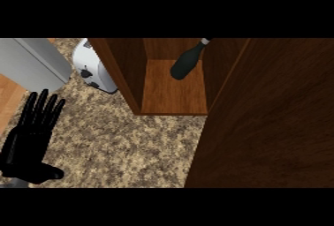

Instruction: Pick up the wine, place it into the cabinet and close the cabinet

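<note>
A dark wine bottle (187, 62) stands inside the wooden cabinet (172, 95), at the back right of its shelf, leaning a little with its neck toward the upper right. The cabinet's door (267, 119) fills the right side of the view, swung partway across in front of the opening. My left hand (29, 137) rests at the lower left over the speckled counter, fingers straight and pointing up, holding nothing. My right hand does not show anywhere in the view.
A white toaster (93, 68) sits on the counter just left of the cabinet's side wall. A grey appliance panel (32, 62) stands at the upper left. Speckled granite counter (124, 145) spreads between my left hand and the cabinet.
</note>
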